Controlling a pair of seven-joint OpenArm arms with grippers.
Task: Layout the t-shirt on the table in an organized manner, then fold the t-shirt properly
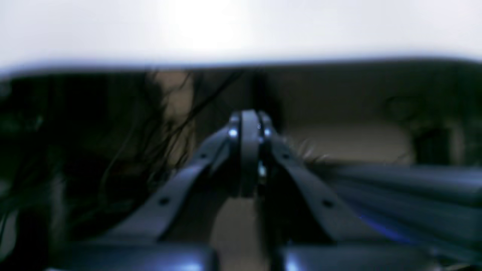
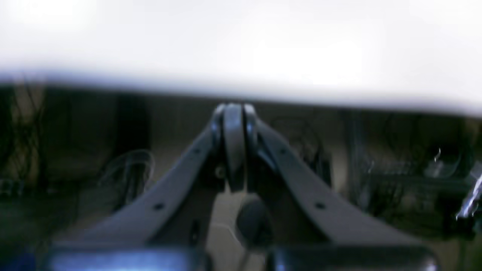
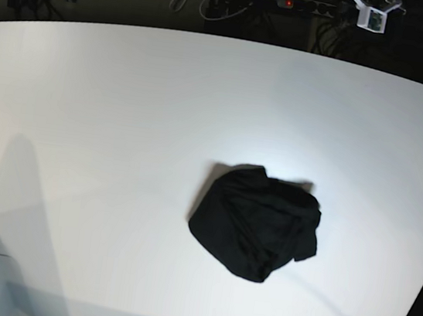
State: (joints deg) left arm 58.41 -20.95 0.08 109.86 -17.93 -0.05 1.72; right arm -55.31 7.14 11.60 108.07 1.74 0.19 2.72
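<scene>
I'm looking down from the base view and the t-shirt (image 3: pixel 256 224) sits in a dark crumpled heap on the counter (image 3: pixel 106 128), right of centre and toward the near side, well clear of every edge. No sleeve, hem or collar shows itself; it's just a bundle with folds tucked under, so I judge the laying-out step hasn't begun.

Both arms just show at the top edge of the base view. From the left wrist view, the left tool (image 1: pixel 249 124) has its jaws pressed together with nothing between them, pointing out past the counter's edge (image 1: pixel 241 34) at the dim clutter beneath. Same story on the right wrist view: the right tool (image 2: pixel 234 116) is closed up empty, counter (image 2: pixel 241 41) filling the top of the picture. Both views are blurry, so I can't make out the clutter below.

The arms are on the move, high and back, leaving the shirt clear in the overhead view. The shirt lies nearer the side where my left arm works, so that arm looks the likelier first reach. Finding a true edge in that lump is my worry; pinching through two layers would only drag the heap.
</scene>
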